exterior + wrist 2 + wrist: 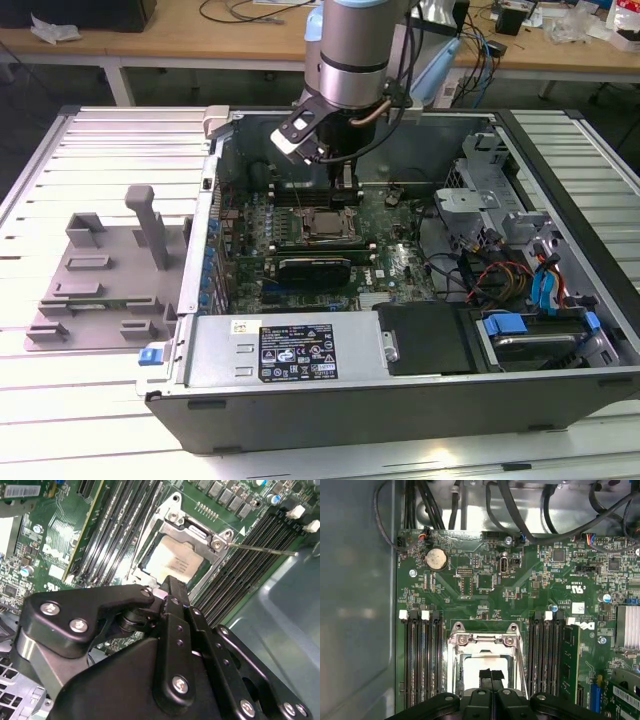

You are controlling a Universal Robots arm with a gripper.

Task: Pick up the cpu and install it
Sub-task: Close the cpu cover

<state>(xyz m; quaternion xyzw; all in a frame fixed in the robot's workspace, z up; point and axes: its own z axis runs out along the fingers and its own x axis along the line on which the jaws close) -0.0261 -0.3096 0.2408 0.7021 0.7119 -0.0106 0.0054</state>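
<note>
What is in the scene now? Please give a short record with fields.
setting: open computer case, motherboard exposed
task item: cpu, silver top, lying in the socket frame
arm: hand shut, over the cpu's middle; contact cannot be told
nearby: green memory stick upright in a slot beside the socket
</note>
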